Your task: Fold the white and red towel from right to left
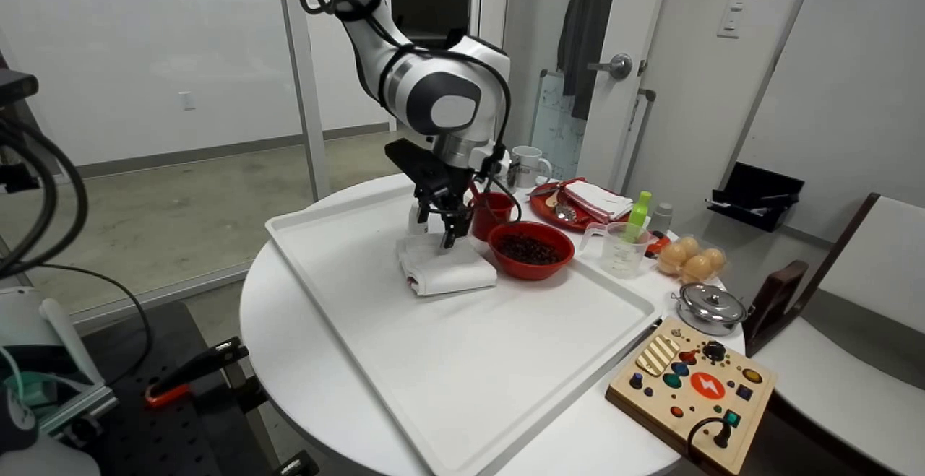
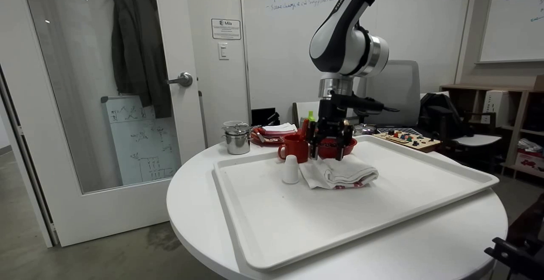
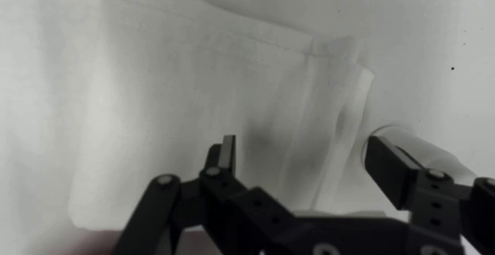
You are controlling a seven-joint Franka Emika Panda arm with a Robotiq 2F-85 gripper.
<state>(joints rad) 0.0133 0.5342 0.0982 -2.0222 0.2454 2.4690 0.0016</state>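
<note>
Gripper (image 3: 301, 143): you have it pointing down over the cloth, its fingers (image 3: 228, 152) spread well apart, nothing held between them.
Finger contact: in the wrist view the left finger lies over the cloth, the right one past its right edge; you cannot tell whether the left one touches.
White and red towel (image 2: 342, 172): folded in layers, flat on the white tray (image 2: 276, 220), below your gripper; red marks show along its near edge in an exterior view.
White piece (image 2: 291, 170): small, rounded on top, upright just left of the towel in that view.
Red mug (image 2: 297, 148): just behind and a little left of the towel there.
Red bowl (image 1: 531, 252): small dark pieces inside; just right of the towel in an exterior view.
Knob board (image 1: 686, 398): near right, same view.
</note>
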